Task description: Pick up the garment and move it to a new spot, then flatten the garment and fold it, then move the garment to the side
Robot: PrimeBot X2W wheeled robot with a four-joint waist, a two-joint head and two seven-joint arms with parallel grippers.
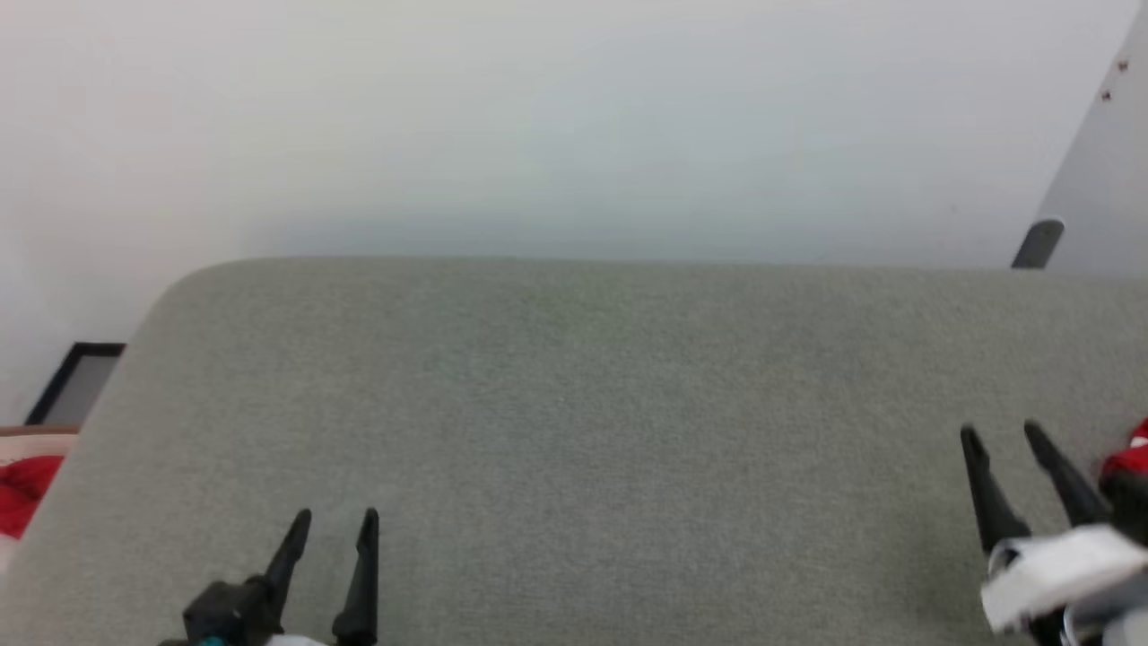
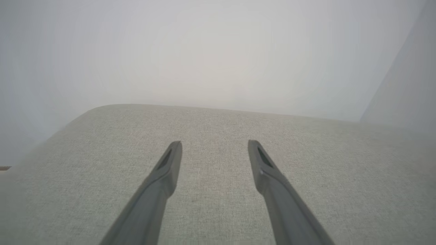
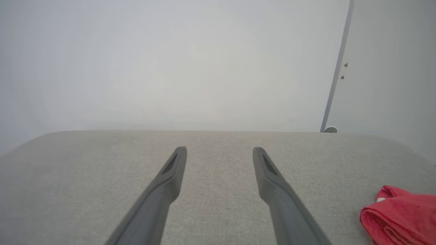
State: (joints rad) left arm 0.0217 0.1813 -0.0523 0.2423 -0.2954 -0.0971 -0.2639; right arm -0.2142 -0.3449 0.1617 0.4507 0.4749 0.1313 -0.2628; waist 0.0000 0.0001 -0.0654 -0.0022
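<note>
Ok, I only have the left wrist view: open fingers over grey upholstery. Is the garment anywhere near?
Observer: Yes, the right wrist view shows the garment, bunched and red, lying on the cushion to the right of the right gripper.
Operator: Held?
Observer: No, that gripper's jaws stand open with nothing between them.
Operator: Anything else red?
Observer: The head view shows another red cloth past the cushion's left edge.
</note>
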